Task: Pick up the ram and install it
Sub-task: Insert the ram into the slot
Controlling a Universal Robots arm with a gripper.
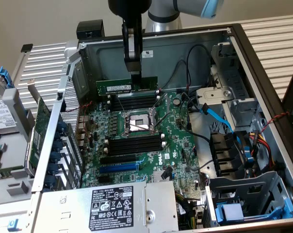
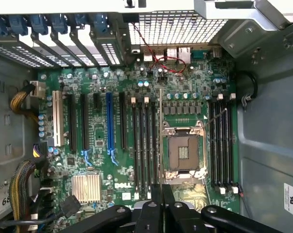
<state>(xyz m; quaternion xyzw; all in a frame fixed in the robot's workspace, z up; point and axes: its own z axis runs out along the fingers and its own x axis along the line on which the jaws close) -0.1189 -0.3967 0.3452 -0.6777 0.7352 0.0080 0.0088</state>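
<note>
Inside the open computer case (image 1: 263, 97), which lies on a pale slatted counter (image 1: 270, 29) before a plain beige wall (image 1: 40, 19), my tool (image 1: 136, 74) is clamped on the top edge of the ram (image 1: 118, 86). I hold the stick upright and level above the green motherboard (image 1: 178, 141), near the farther of the 2 banks of black slots (image 1: 134, 103) flanking the processor socket (image 1: 139, 121).

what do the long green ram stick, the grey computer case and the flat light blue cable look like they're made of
Long green ram stick: likely fibreglass circuit board, matte green, with a white paper-like label.
Grey computer case: seemingly sheet steel, dull bare finish, with folded edges and punched vents.
Flat light blue cable: probably smooth flexible plastic sheathing, since it curves freely.
</note>
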